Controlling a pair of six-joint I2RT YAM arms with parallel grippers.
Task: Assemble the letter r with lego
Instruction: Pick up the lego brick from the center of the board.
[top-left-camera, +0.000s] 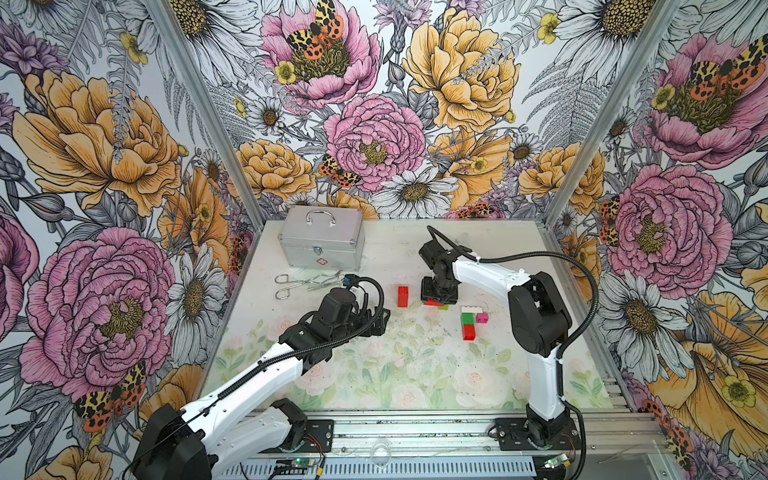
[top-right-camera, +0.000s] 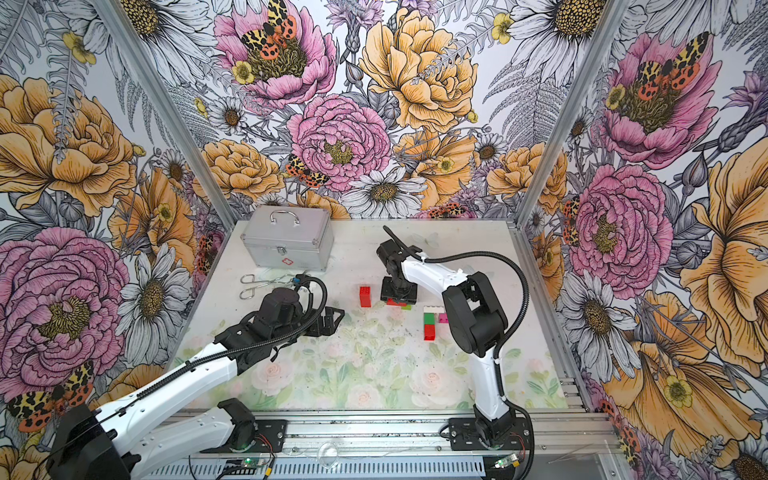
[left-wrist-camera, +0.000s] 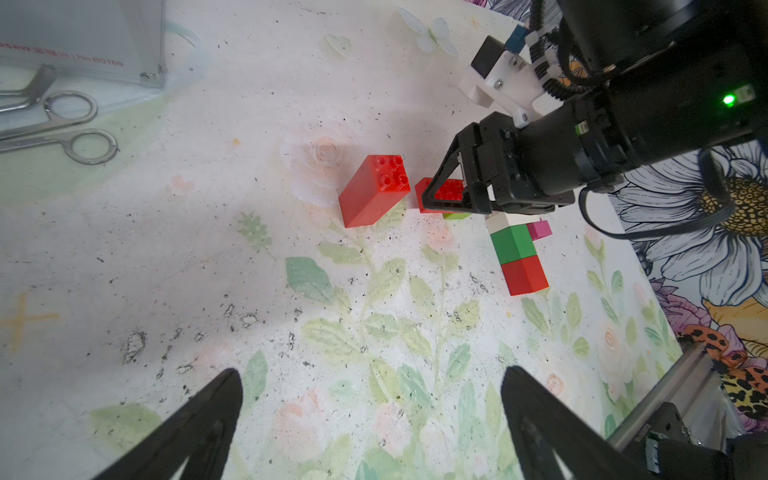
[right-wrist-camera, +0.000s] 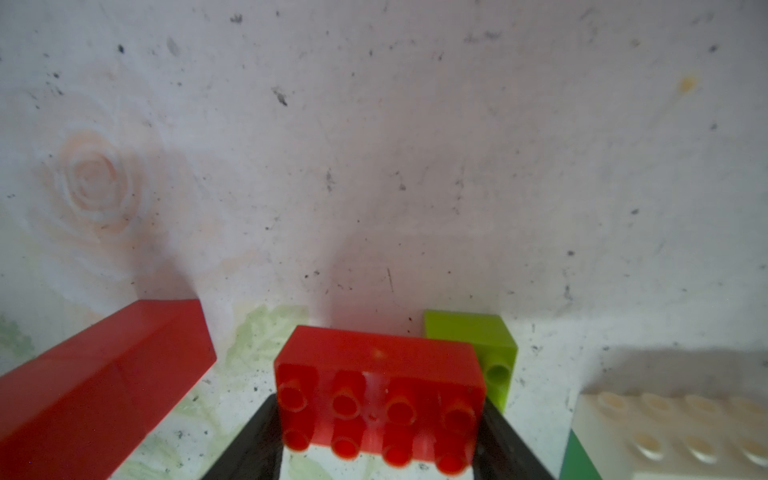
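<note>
Red brick (top-left-camera: 432, 302) sat beneath the right hand (top-left-camera: 437, 300), near the white-green-red column (top-left-camera: 468, 319), in both top views. Left wrist: left hand (left-wrist-camera: 370, 374) gaped wide, empty. Right wrist: fingers (right-wrist-camera: 249, 436) clasped the brick, seemingly the pickup step; next, likely lifting it onto that column.

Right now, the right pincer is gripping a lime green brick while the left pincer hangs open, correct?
Not quite: the right pincer grips a red brick; the lime green brick lies beside it, as the right wrist view shows. The left pincer does hang open.
</note>
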